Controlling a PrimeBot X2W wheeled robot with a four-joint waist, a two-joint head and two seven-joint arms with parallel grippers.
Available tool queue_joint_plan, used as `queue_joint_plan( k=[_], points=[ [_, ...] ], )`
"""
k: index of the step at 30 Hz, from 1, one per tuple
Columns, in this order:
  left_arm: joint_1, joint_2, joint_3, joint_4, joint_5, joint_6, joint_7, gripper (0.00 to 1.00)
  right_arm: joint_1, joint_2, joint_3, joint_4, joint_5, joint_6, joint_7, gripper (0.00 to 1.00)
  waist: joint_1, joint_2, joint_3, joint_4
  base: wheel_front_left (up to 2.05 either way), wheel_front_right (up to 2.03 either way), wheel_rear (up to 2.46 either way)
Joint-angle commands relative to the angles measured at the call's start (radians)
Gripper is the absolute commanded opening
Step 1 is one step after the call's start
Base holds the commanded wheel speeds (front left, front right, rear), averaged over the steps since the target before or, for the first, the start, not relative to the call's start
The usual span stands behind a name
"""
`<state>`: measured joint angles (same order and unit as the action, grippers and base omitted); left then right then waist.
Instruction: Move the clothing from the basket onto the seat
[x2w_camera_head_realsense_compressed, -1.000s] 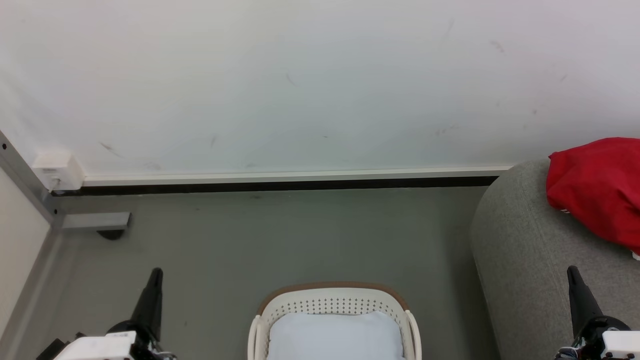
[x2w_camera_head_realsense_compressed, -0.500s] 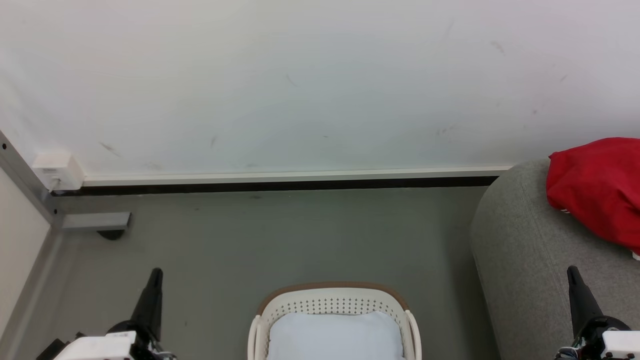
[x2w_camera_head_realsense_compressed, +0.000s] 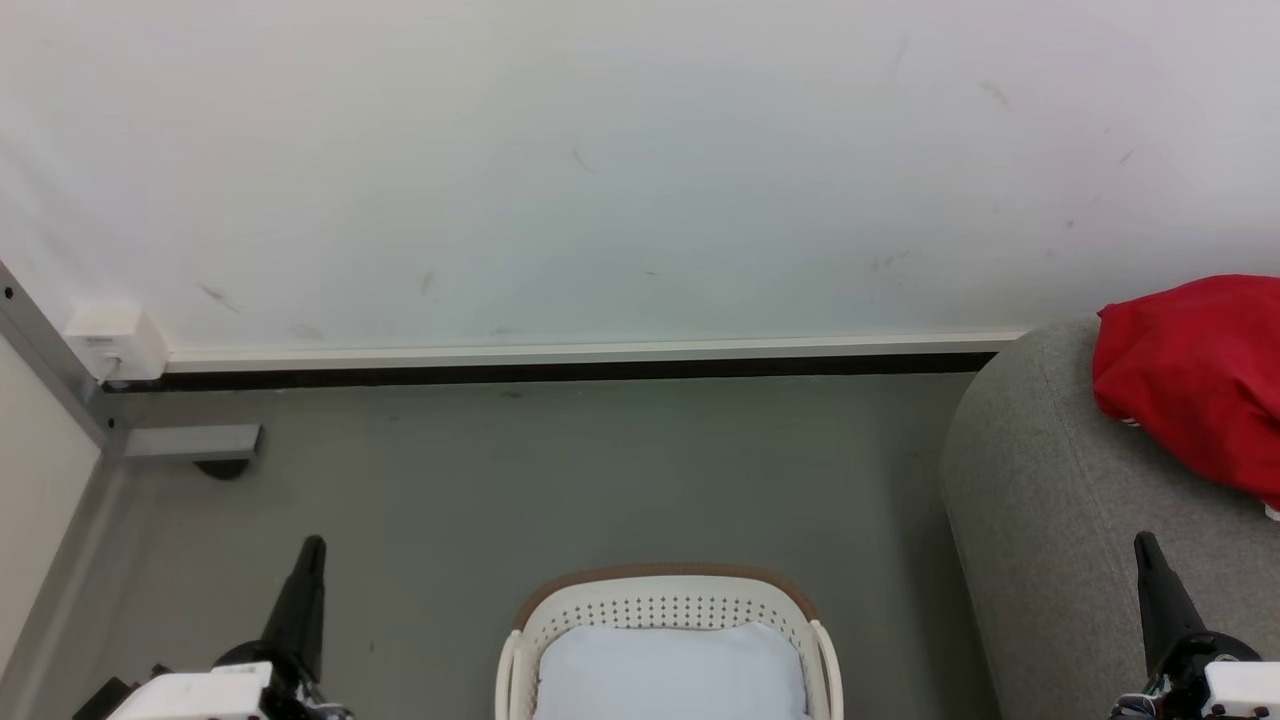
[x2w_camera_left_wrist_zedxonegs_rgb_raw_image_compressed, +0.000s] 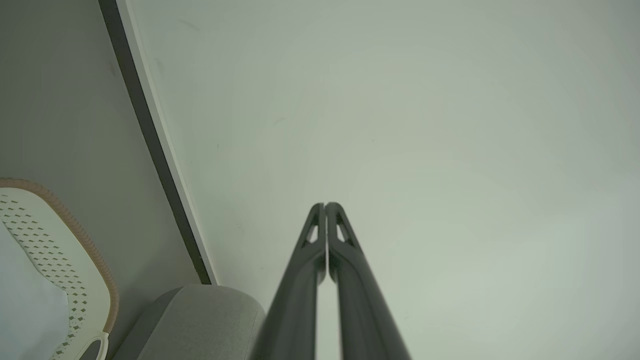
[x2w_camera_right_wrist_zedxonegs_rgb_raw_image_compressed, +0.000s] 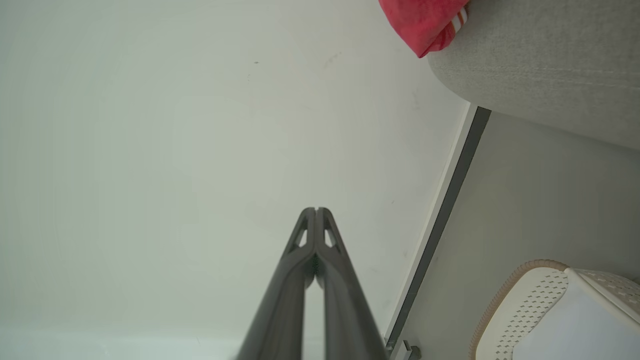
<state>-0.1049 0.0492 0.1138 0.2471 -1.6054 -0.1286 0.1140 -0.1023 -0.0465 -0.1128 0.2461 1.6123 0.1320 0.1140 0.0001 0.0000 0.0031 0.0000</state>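
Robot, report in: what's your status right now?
Left end effector shut, empty. Right end effector shut, empty. Clothing on seat; basket holds pale pad. Nothing in the way.

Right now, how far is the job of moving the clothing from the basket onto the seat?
Done: the red clothing lies on the grey seat. In hand: nothing; the left hand and right hand are shut and empty, touching nothing. Left: probably nothing. The visible part of the basket holds a pale pad, but its near end is cut off by the frame, so I cannot be fully sure.
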Motion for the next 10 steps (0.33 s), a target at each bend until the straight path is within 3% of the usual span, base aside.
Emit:
queue_joint_plan(
  k=[1, 10],
  points=[
    [-0.009, 0.002, 0.002, -0.004, -0.014, -0.005, 0.004, 0.00, -0.012, -0.007, -0.004, -0.004, 0.001, -0.002, 0.003, 0.00, -0.0001, 0.0000, 0.000, 0.000, 0.00, 0.00, 0.00],
    [-0.009, 0.002, 0.002, -0.004, -0.014, -0.005, 0.004, 0.00, -0.012, -0.007, -0.004, -0.004, 0.001, -0.002, 0.003, 0.00, -0.0001, 0.0000, 0.000, 0.000, 0.00, 0.00, 0.00]
  ],
)
